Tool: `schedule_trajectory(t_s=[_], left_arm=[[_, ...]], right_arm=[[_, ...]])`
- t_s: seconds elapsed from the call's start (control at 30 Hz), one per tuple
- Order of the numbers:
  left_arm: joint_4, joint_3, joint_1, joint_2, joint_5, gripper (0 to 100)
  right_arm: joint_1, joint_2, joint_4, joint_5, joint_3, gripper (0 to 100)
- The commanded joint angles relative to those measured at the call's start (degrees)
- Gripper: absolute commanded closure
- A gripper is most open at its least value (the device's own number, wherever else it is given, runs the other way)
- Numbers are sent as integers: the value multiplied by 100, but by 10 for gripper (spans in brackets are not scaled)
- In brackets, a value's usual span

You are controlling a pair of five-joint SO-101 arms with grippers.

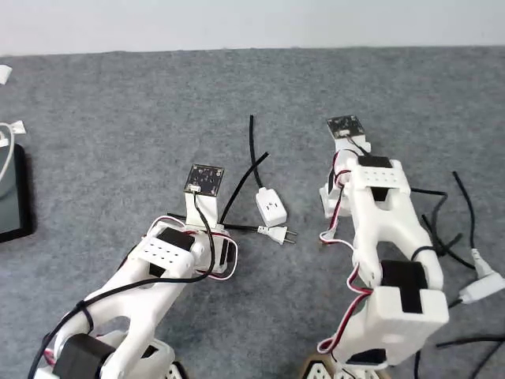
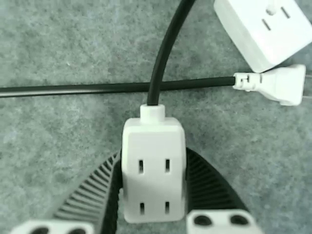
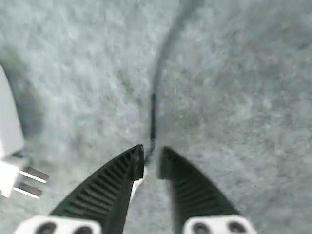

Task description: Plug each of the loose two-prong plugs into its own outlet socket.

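The left gripper (image 2: 152, 156) is clamped on a white 2-socket outlet block (image 2: 153, 170), slots up. The loose two-prong plug (image 2: 275, 85) lies just beyond it on the grey carpet (image 2: 58, 48), long axis crosswise to the block, prongs pointing off toward the right gripper (image 3: 151, 147). Whether that one holds the thin black cord (image 3: 156, 97) — blurred near it — I cannot tell.

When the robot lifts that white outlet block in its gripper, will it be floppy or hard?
The outlet block looks like hard plastic with flat sides, so it probably stays stiff and won't roll. Its black cord curves over the carpet, so it likely bends and trails behind. The left gripper clamps smooth sides, so it might slip.
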Motion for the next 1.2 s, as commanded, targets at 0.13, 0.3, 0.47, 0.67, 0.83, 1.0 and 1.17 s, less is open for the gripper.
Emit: schedule_trajectory(t_s=[0.13,0.3,0.47,0.67,0.83,1.0,1.17], left_arm=[[-114,-92,-53,-193,-70,984],[-114,-92,-53,-193,-70,984],[-97,-110,-53,-185,-62,976],[202,-198,-53,-132,-35,758],[202,-215,-62,-176,0,710],[193,-286,-281,-185,264,707],[193,-303,-431,-149,264,709]], right_arm=[[251,-136,637,396,-844,848],[189,-523,1297,220,-1108,977],[-154,-1024,1727,-712,-853,991],[-593,-1411,1376,-791,-255,990],[-813,-1420,840,-1055,325,990],[-963,-1473,470,-1688,607,991],[-919,-1411,400,-1855,765,991]])
